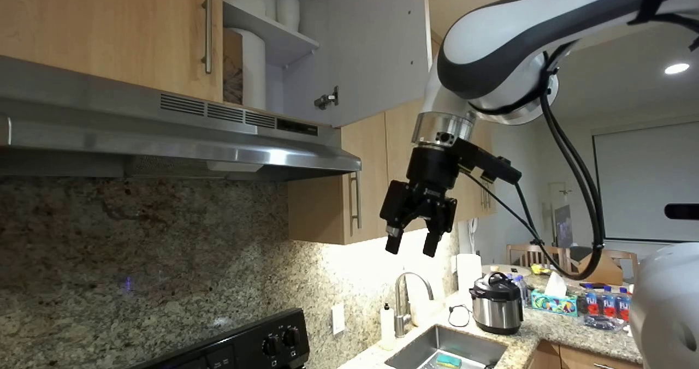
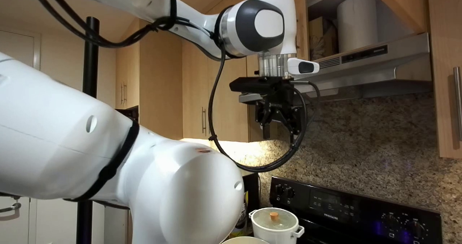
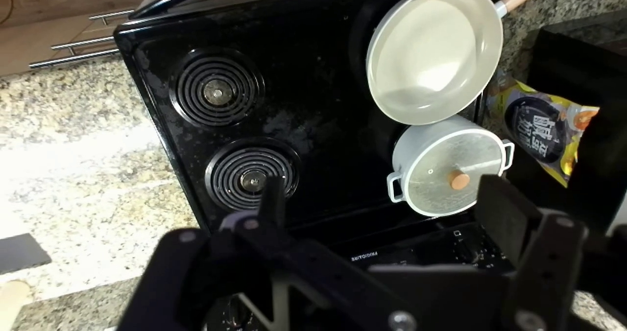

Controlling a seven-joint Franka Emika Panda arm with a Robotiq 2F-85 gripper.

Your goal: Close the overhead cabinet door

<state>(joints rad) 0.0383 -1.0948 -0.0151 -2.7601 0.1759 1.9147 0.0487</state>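
Okay, in an exterior view the flat light-maple overhead cabinet door (image 1: 377, 47) stands open, upper centre of the frame, whitish inner face and two small metal hinges (image 1: 326, 100) showing. Tall white cylindrical roll (image 1: 253, 69) inside the white-lined cabinet (image 1: 304, 77), to its left. Brushed-steel range hood (image 1: 180, 134) spans the left. Black two-fingered hand (image 1: 411, 245) points down right of centre, lower than the door and apart from it; fingers spread, released.

In an exterior view, white-and-grey jointed arm (image 2: 173, 171) fills the left and top; door at upper right above the hood, maple side showing. Hand right of centre, fingers parted.

Wrist view: hand along the bottom, wide gap between fingers. Black coil-burner stove (image 3: 323, 108) at centre. White two-handled pot (image 3: 438, 179) with translucent lid right of centre; round cream frying pan (image 3: 433, 52) upper right, overlapping it in frame. Yellow-and-purple printed packet (image 3: 541, 130) at right. Speckled beige granite surface (image 3: 88, 110) at left.
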